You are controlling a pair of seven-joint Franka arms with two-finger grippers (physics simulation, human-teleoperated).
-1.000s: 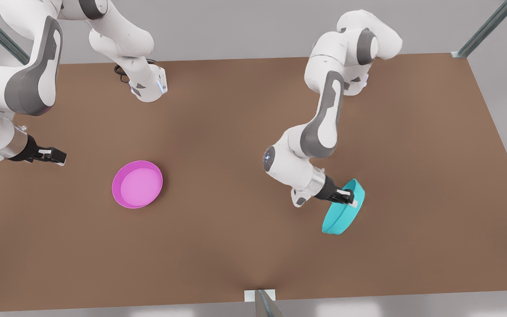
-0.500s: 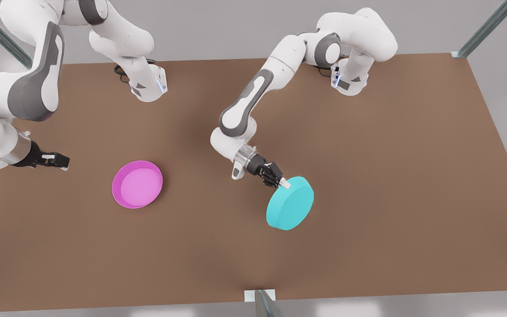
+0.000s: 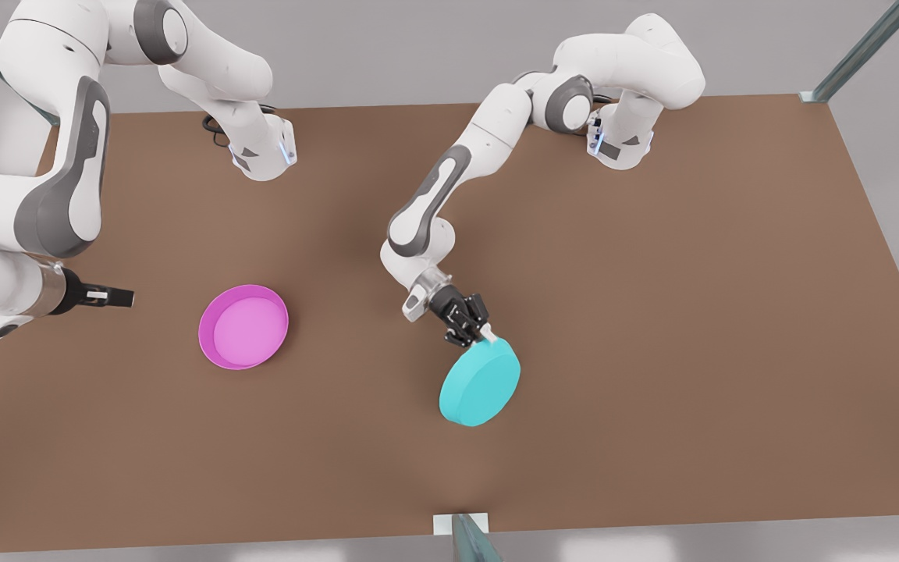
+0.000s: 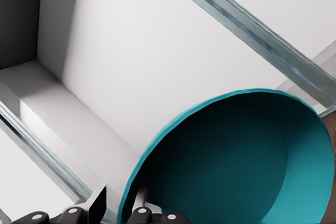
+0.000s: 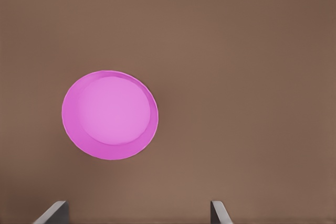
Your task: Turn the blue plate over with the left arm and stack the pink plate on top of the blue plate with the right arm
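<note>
Blue plate (image 3: 480, 382) hangs off the table, underside up toward the front camera, rim pinched between the left gripper (image 3: 474, 334) fingers near table centre. Flip looks mostly turned; setting down and letting go remain. Pink plate (image 3: 243, 325) sits upright and untouched toward the front view's left, well apart. Right gripper (image 3: 115, 297) waits near the table's edge on that side, fingers spread in its wrist view. Bare brown table (image 3: 691, 312) lies all round both plates; ample room to lower.

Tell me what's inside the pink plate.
Nothing: the pink plate sits upright on the table, its lighter inside bare. The table under it is bare.
</note>
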